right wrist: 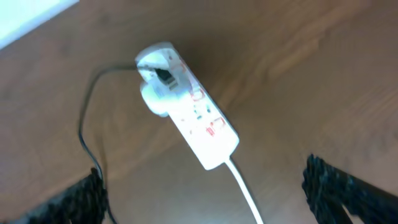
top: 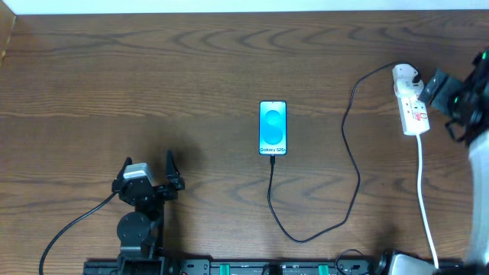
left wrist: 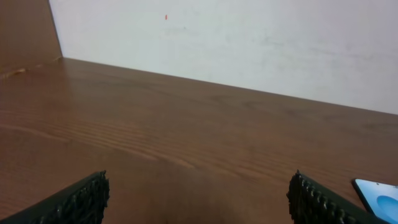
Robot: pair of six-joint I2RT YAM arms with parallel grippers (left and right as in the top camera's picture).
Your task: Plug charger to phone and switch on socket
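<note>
The phone (top: 273, 127) lies flat at the table's middle, its blue screen up; its corner shows in the left wrist view (left wrist: 379, 199). The charger (top: 353, 164) runs from the phone's bottom edge, loops toward the front, then climbs to the socket (top: 411, 103) at the far right. The cable's tip meets the phone's bottom edge. My right gripper (top: 429, 90) is open and empty just right of the socket. In the right wrist view the socket (right wrist: 186, 106) lies ahead of the open fingers (right wrist: 205, 199), with the black cable (right wrist: 84, 124) at its far end. My left gripper (top: 148, 160) is open and empty at the front left, also in its wrist view (left wrist: 199, 202).
The socket's thick white cord (top: 424, 198) runs down the right side to the table's front edge and shows in the right wrist view (right wrist: 245, 193). A white wall (left wrist: 249, 43) borders the table's far side. A black cable (top: 69, 229) trails from the left arm.
</note>
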